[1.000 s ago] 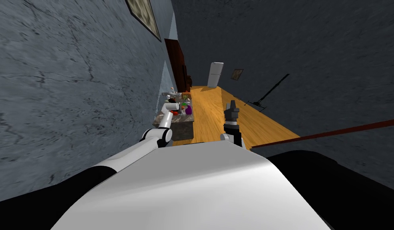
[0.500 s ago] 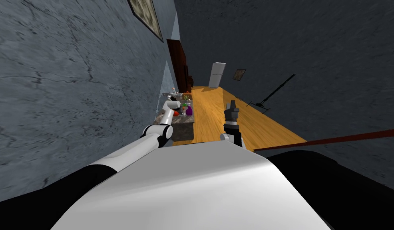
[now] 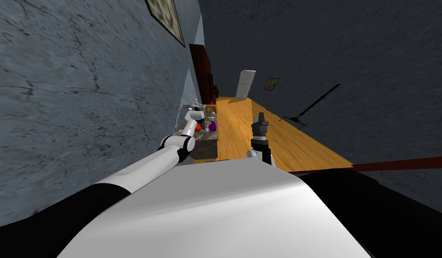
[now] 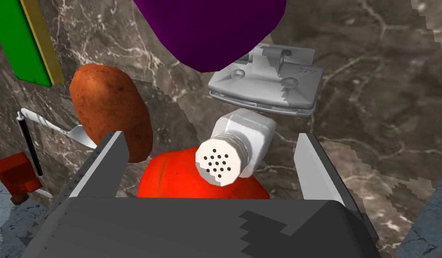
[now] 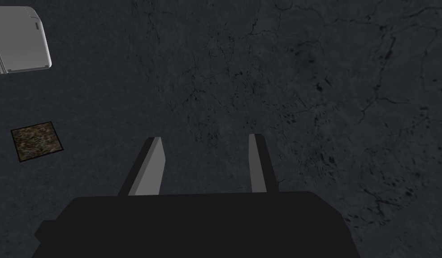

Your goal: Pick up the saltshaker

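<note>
One change, head view: left arm (image 3: 188, 127) reaches farther over the marble surface (image 3: 206, 139) than a second ago; my camera shifted too.
Left wrist view: left jaws spread wide; white saltshaker (image 4: 236, 150) between them, untouched, holed cap toward the camera.
Crowding: tomato (image 4: 179, 181) at the jaws' base, potato (image 4: 110, 112) just beyond one finger (image 4: 106, 156).
Open room: bare marble beside the other finger (image 4: 312, 165).
Right wrist view: right jaws parted, released.

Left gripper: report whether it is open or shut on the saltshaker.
Open. The left gripper's fingers stand wide apart on either side of the saltshaker, with a clear gap between it and each one.
</note>
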